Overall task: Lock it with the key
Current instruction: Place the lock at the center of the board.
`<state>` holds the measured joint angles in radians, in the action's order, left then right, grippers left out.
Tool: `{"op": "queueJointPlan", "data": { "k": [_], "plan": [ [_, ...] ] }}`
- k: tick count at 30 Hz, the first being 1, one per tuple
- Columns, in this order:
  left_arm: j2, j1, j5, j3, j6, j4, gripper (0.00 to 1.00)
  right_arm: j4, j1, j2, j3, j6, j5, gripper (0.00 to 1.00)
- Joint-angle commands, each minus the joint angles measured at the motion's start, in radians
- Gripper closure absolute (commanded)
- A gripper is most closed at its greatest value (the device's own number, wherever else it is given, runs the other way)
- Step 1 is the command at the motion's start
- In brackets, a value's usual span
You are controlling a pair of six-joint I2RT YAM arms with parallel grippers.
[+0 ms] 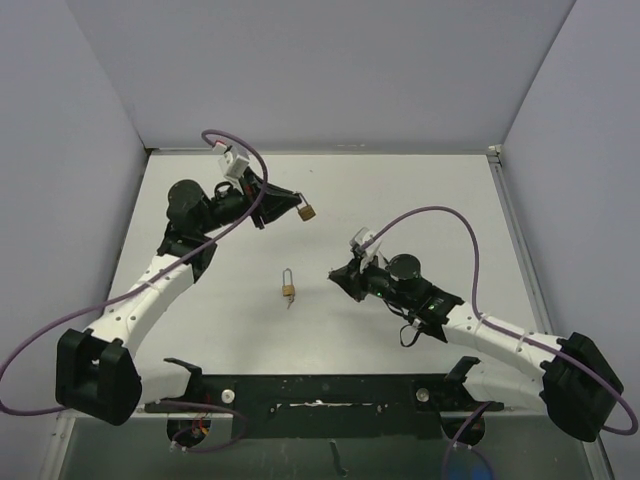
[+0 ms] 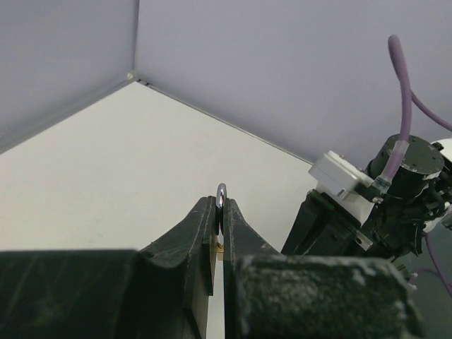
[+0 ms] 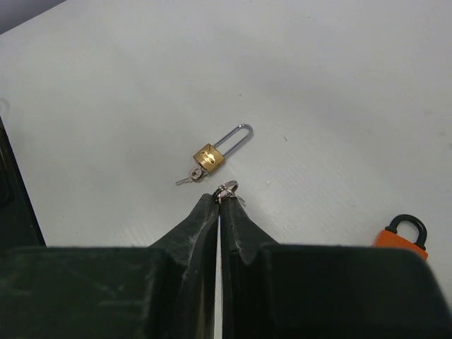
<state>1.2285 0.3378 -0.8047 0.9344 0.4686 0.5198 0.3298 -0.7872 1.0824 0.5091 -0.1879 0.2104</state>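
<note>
Found left gripper (image 2: 219, 212) clenched on a small brass padlock (image 1: 307, 212) above the table (image 1: 400, 190), a long-shackled brass padlock (image 3: 210, 157) lying flat mid-table with a key (image 3: 189, 176) at its base, and right gripper (image 3: 219, 201) pinching a silver key ring (image 3: 227, 188).

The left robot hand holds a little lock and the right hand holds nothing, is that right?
Not quite. The left gripper does hold a little padlock, but the right gripper is not empty: the right wrist view shows it pinching a small metal ring.

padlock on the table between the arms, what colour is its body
Brass-gold padlock body, clearest in the right wrist view.
</note>
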Motion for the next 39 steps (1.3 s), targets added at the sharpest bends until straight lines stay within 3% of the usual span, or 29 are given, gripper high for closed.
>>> {"op": "queueJointPlan", "data": {
  "k": [1, 8, 15, 24, 31, 33, 36, 39],
  "plan": [
    [0.082, 0.001, -0.051, 0.013, 0.023, 0.016, 1.0, -0.004, -0.006, -0.034, 0.035, 0.016, -0.107, 1.0],
    [0.261, 0.013, -0.062, -0.079, 0.024, 0.019, 1.0, -0.065, -0.003, 0.06, 0.132, 0.038, -0.218, 1.0],
    [0.454, 0.023, -0.024, -0.041, -0.008, -0.003, 1.0, -0.041, 0.02, 0.238, 0.219, 0.006, -0.258, 1.0],
    [0.691, 0.022, 0.002, 0.054, -0.011, 0.031, 1.0, 0.015, 0.162, 0.404, 0.261, -0.08, -0.133, 1.0],
    [0.785, 0.022, -0.003, 0.147, -0.02, 0.007, 1.0, 0.027, 0.178, 0.473, 0.296, -0.071, -0.079, 1.0],
    [0.8, 0.021, 0.001, 0.16, -0.033, -0.013, 0.95, 0.036, 0.178, 0.493, 0.303, -0.071, -0.071, 1.0],
    [0.812, 0.021, 0.015, 0.164, -0.054, -0.039, 0.79, 0.036, 0.178, 0.526, 0.326, -0.07, -0.053, 1.0],
    [0.816, 0.021, 0.027, 0.163, -0.071, -0.061, 0.76, 0.033, 0.178, 0.568, 0.362, -0.07, -0.039, 1.0]
  ]
}}
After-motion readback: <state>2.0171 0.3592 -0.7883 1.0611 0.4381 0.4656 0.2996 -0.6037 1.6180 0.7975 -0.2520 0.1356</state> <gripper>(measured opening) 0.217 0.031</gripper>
